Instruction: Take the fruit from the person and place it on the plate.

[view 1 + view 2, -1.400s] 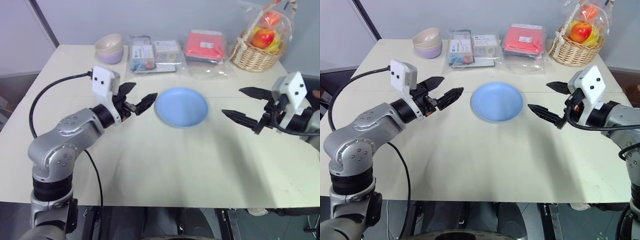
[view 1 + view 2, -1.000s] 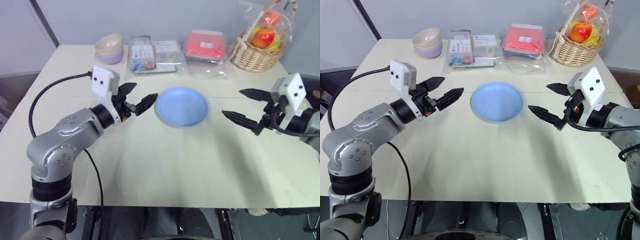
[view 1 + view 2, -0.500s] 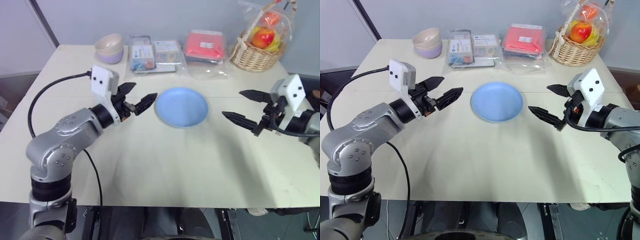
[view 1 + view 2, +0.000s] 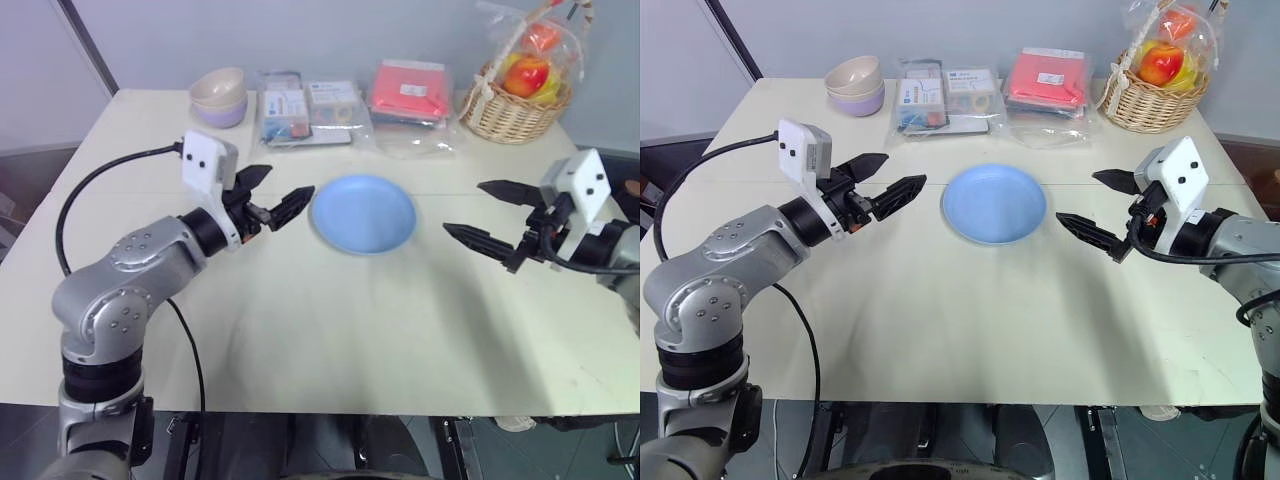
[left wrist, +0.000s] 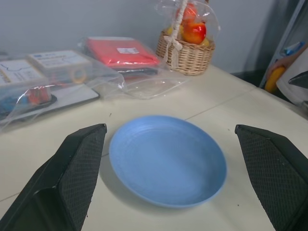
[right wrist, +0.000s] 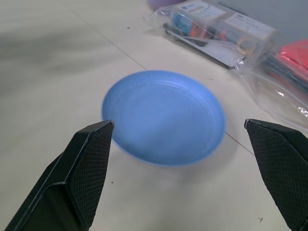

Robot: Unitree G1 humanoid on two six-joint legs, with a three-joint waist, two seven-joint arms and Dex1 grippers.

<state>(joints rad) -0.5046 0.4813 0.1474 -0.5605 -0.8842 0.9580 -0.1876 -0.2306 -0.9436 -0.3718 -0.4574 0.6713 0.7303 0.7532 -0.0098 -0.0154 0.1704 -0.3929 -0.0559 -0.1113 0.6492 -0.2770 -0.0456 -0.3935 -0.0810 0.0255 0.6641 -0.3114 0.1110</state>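
Unchanged from before: left end effector (image 4: 882, 185) and right end effector (image 4: 1100, 205) hang open, flanking the bare plate (image 4: 995, 204).

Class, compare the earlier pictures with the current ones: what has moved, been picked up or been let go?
Nothing visibly changed. Both end effectors, left and right, remain open either side of the bare plate, holding nothing.
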